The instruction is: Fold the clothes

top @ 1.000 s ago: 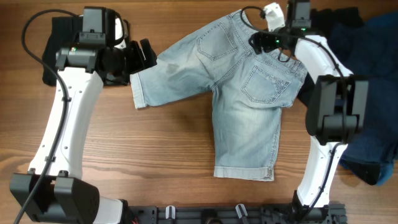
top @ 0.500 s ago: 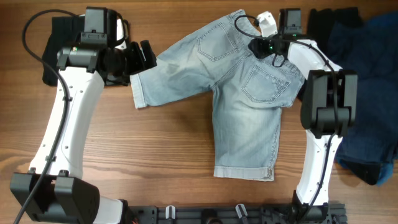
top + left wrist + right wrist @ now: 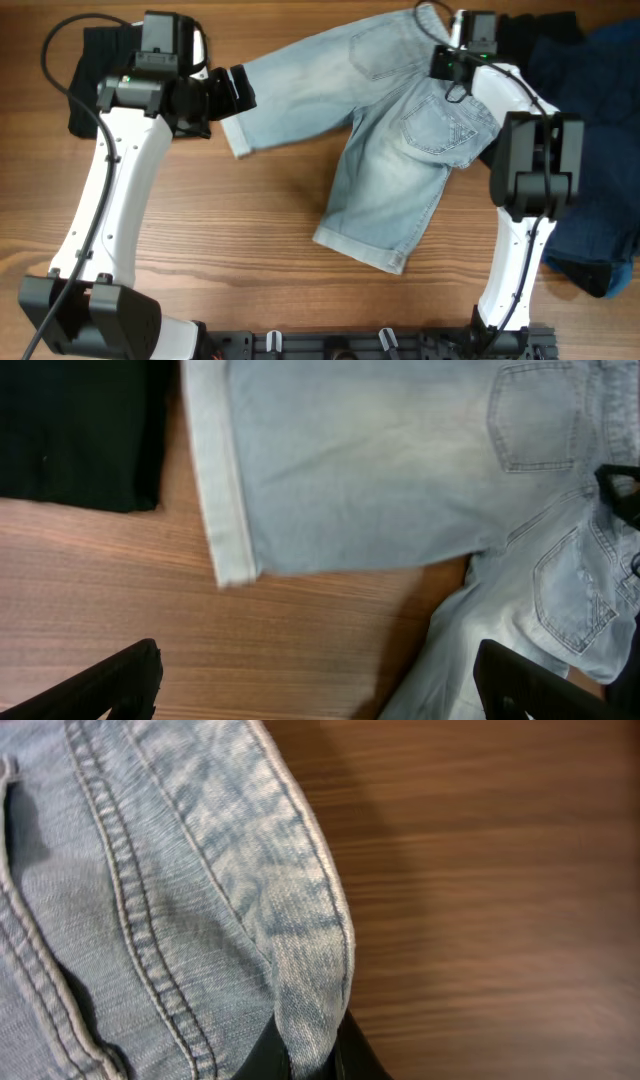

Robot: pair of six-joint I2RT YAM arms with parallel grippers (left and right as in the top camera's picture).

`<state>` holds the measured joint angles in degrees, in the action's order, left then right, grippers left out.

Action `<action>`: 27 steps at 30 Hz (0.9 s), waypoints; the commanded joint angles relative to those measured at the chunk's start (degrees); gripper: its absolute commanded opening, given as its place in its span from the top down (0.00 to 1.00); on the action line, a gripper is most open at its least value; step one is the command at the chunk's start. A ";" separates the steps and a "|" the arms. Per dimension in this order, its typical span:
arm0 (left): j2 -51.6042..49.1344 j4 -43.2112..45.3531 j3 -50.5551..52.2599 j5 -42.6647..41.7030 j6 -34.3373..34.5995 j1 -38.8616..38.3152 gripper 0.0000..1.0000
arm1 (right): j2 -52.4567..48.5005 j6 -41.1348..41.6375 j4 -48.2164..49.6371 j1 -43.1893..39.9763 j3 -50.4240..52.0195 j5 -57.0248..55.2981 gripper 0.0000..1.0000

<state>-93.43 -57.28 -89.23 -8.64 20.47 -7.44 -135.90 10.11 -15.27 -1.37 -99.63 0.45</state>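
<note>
Denim shorts [image 3: 390, 150] lie spread on wooden table [image 3: 250, 250], back pockets up, between black garment [image 3: 90, 60] and dark blue clothes [image 3: 590, 130]. Right gripper [image 3: 452, 48] sits at the shorts' top edge, left gripper [image 3: 238, 92] just beside one leg hem [image 3: 238, 140]. Left wrist: fingers [image 3: 110, 685] wide apart, empty, over bare wood below that hem. Right wrist: jaws pinched tight on waistband [image 3: 300, 950] edge.

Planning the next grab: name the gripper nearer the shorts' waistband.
Right. The right gripper is shut on the waistband; the left gripper hangs open by the leg cuff.
</note>
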 commanded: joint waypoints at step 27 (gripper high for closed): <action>-10.54 11.72 26.12 -5.27 -4.02 -19.91 0.00 | 29.29 -4.13 -26.95 -4.92 -5.31 14.45 0.00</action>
<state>-103.79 -50.13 -68.73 -14.92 15.68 -27.29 -105.84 7.18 -41.71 -6.22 -105.14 12.10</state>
